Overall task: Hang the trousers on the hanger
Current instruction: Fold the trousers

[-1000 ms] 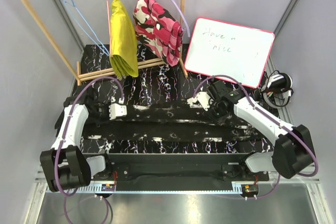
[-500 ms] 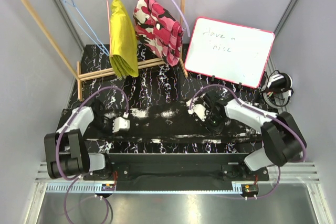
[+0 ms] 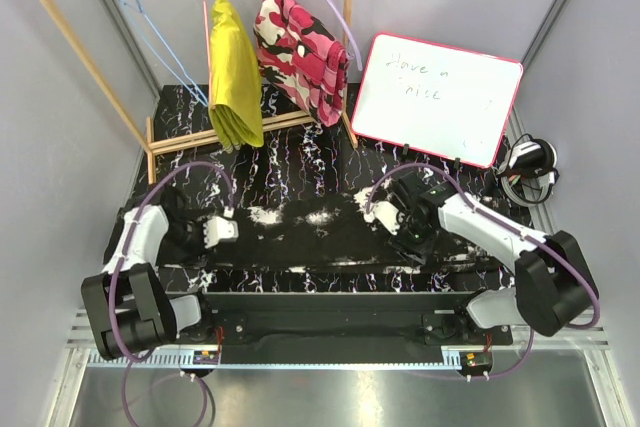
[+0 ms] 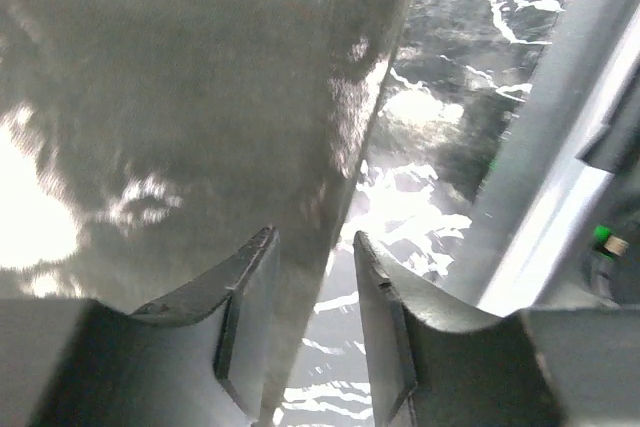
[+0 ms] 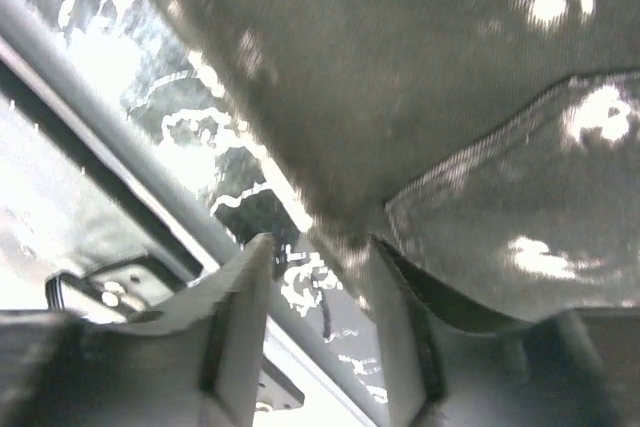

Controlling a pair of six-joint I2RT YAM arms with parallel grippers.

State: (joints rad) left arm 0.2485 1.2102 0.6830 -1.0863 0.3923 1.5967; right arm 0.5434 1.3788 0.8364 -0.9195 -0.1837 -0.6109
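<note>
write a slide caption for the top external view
The left arm and right arm lean over the black trousers spread on the table; the light-blue hanger hangs bare on the wooden rack.

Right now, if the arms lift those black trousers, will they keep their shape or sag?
Probably floppy: the trousers lie slack and creased on the table. Likely they'd sag between lift points; close up, the cloth folds over thinly.

The trousers [image 4: 180, 97] are blurred in both wrist views, and the whiteboard [image 3: 437, 97] writing is partly illegible
</note>
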